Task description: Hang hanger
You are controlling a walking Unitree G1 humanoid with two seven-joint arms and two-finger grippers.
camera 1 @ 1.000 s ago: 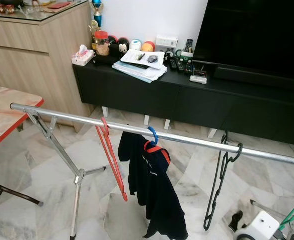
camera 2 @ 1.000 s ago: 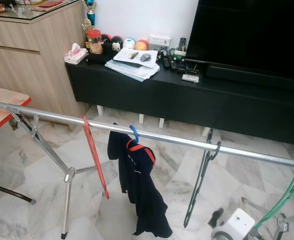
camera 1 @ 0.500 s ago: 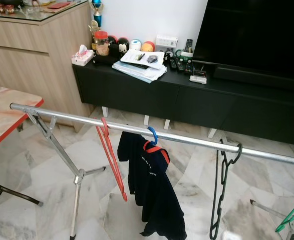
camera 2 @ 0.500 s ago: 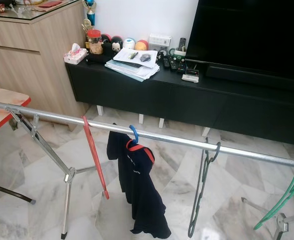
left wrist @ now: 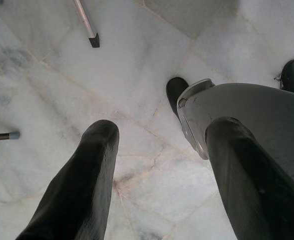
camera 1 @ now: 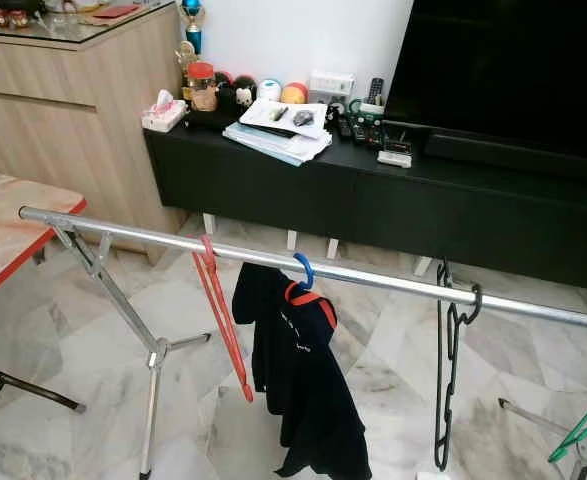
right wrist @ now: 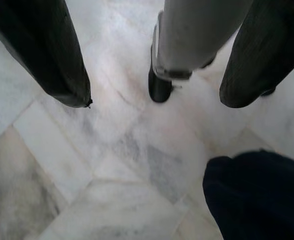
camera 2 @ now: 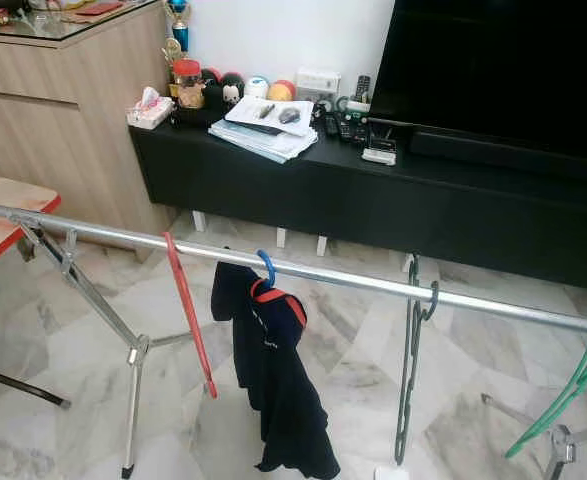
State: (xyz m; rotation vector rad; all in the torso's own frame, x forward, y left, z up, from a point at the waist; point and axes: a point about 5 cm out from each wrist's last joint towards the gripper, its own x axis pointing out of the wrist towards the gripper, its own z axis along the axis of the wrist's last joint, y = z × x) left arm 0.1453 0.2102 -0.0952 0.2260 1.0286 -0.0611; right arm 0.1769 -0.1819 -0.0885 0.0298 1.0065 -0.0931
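Each wrist view shows two long, matte black fingers [left wrist: 81, 185] with rounded tips; behind them a smooth grey leg [left wrist: 247, 120] ends in a black foot [right wrist: 159, 87].

A pale marble floor [camera 1: 63, 340] runs under a long black media cabinet [camera 1: 373, 200] against a white wall [camera 1: 303, 35], bearing a large dark television [camera 1: 513, 70], papers [camera 1: 278, 128] and small ornaments, with a light wooden sideboard [camera 1: 63, 110] at left and a red-edged table [camera 1: 3, 240] nearer.
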